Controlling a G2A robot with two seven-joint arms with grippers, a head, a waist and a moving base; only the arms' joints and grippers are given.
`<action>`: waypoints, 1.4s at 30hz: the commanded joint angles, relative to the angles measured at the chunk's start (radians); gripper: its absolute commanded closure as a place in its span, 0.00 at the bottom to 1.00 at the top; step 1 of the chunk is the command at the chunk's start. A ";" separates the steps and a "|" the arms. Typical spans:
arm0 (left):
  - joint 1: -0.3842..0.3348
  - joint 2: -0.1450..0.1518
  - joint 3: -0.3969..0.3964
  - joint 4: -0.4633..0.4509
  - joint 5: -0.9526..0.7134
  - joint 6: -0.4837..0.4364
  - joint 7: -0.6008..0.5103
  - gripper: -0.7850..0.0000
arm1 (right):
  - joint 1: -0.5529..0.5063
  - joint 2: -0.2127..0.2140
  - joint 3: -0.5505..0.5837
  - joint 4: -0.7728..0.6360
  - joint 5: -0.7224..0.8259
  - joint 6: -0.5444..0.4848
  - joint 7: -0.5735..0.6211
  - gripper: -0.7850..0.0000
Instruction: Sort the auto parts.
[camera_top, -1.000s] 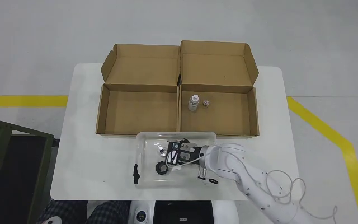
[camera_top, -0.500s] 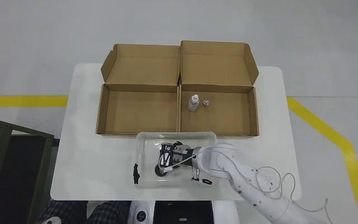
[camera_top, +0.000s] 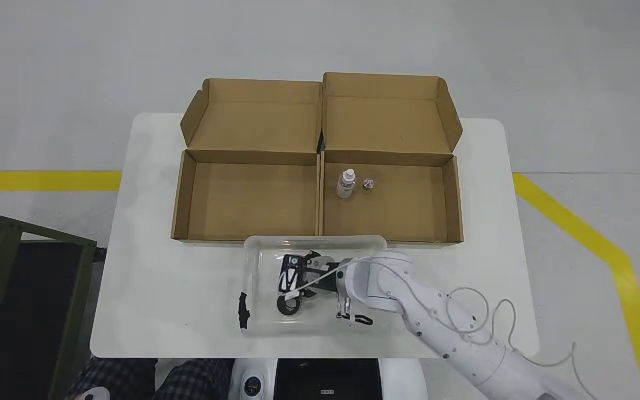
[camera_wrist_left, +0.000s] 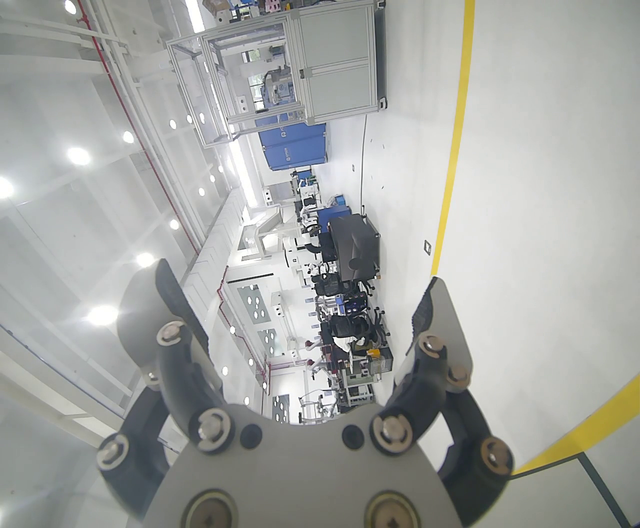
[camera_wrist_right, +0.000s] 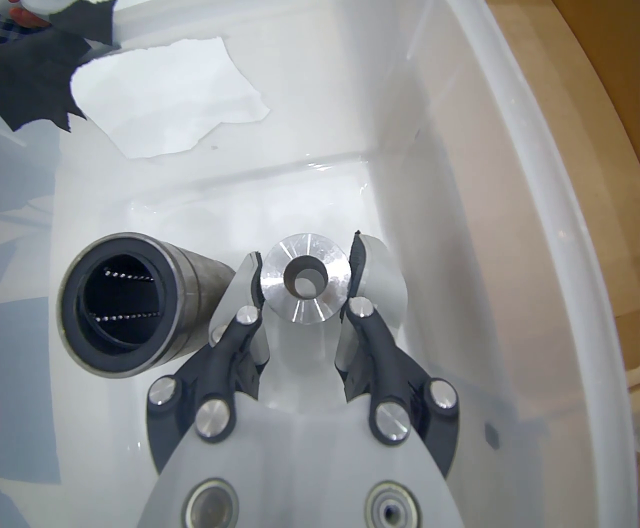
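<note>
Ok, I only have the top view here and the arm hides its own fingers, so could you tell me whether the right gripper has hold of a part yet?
Observer: Not yet, the right gripper is still closing on a silver metal ring, with one finger on each side of its rim.
Operator: Thanks. Is anything lying close enough to get in the way?
Observer: A dark linear bearing stands on its end in the clear tub, close beside one finger.
Operator: And is the left gripper free?
Observer: The left gripper is open, holds nothing and points out into the room.
</note>
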 joint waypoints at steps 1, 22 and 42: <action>0.000 0.000 0.000 0.000 0.000 0.000 0.000 0.00 | 0.001 -0.001 0.001 0.003 0.004 -0.003 0.002 0.75; 0.000 0.000 0.000 0.000 0.000 0.000 0.000 0.00 | -0.142 0.050 0.198 -0.222 0.109 -0.086 -0.116 1.00; 0.000 0.000 0.000 0.000 0.000 0.000 0.000 0.00 | -0.281 0.102 0.524 -0.398 0.467 -0.123 -0.188 1.00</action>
